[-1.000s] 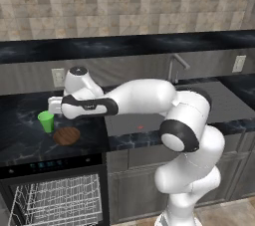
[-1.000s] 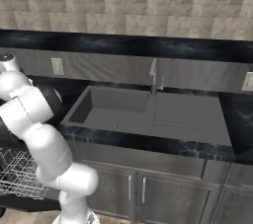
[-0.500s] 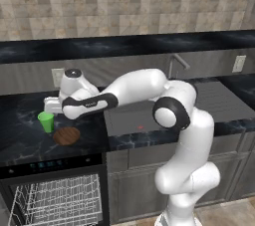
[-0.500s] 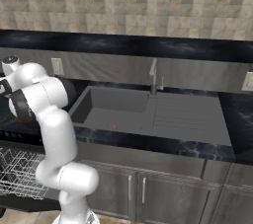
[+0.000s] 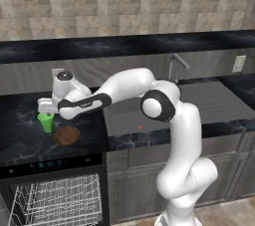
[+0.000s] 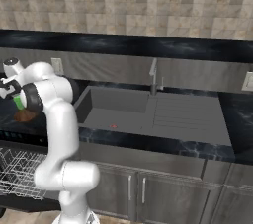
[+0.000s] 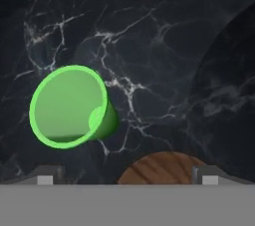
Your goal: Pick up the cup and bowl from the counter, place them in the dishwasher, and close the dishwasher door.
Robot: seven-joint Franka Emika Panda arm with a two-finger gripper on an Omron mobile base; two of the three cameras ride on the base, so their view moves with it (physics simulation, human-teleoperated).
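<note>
Item, the cup [image 7: 69,106]: we found it upright on the counter [image 7: 149,46], empty, its rim toward the hand camera and off to one side of that picture rather than between the finger tips. In the left base view the cup [image 5: 46,122] stood just beside the bowl [image 5: 66,135], the bowl nearer the counter's front edge; we could not tell whether the two touched.

Item, the bowl [image 7: 162,168]: only its far rim showed at the bottom of the hand view, between the two tips.

Item, the gripper [image 7: 124,176]: it hovered above both pieces, held nothing, and its fingers stood wide apart, one tip [image 7: 46,176] at each lower corner of the picture.

Step in hand, as we judged it: the approach for the first pickup, nothing grasped yet. The next move called for shifting the hand sideways until the cup sat between the fingers, then lowering and closing on its wall; the tapered, smooth side may slip, and the bowl so near could be nudged.

Item, the counter: glossy black, white-veined, unobstructed around the two pieces.

Item, the dishwasher [image 5: 55,197]: directly below the pieces, its white rack [image 5: 57,204] exposed, so the door was evidently down.

Item, the room: a grey sink [image 6: 148,112] with faucet [image 6: 154,75] to the right, grey cabinets [image 6: 153,193] beneath, tiled wall [image 5: 124,1] behind.
</note>
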